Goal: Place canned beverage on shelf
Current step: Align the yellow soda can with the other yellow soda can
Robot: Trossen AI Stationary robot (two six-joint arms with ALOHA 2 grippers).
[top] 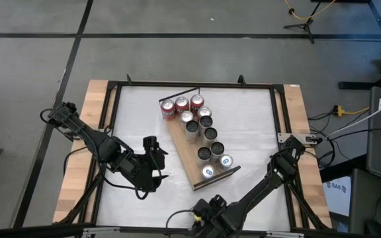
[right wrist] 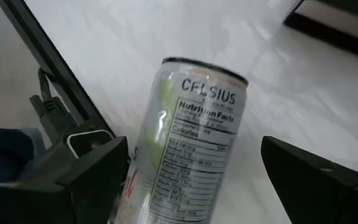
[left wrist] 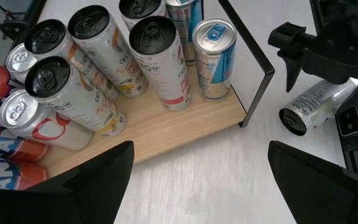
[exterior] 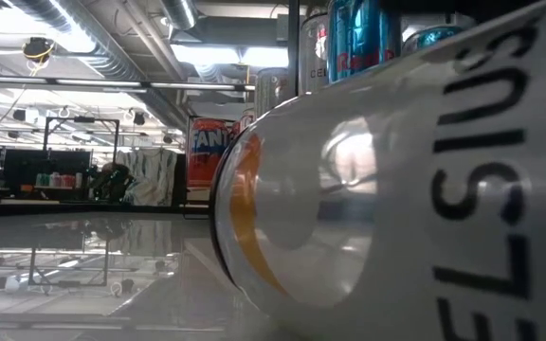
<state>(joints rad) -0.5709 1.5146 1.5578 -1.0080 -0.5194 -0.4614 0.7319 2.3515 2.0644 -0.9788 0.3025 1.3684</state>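
At the near edge of the table (top: 256, 132), one loose can (right wrist: 197, 124) lies on its side, label up, off the shelf. The right gripper (right wrist: 194, 168) hangs over it, jaws apart with a finger on each side of the can and nothing clamped. Whether either finger touches the can cannot be told.

The likely risks start here. The can is round and lying down, so if one finger reaches it first it could roll away or twist in the grip. It would also probably need to be turned upright before it can stand on the shelf, and a slanted hold could let it slip.

Further in, towards the left side, the left gripper (top: 152, 157) waits above bare tabletop just beside the shelf (top: 180, 147), jaws apart and holding nothing.

The shelf lies slantwise in the middle of the table, with its thin black rail (left wrist: 253, 68) at the near end. The rail stands between the loose can and the board, so a low carry could catch on it. The standing cans are packed close, and a careless set-down could topple them.

Counts:
- one loose can
- twelve cans standing on the shelf: two blue-topped nearest the rail, five dark-topped, two silver-topped, and three red at the far end
- one shelf
- two arms
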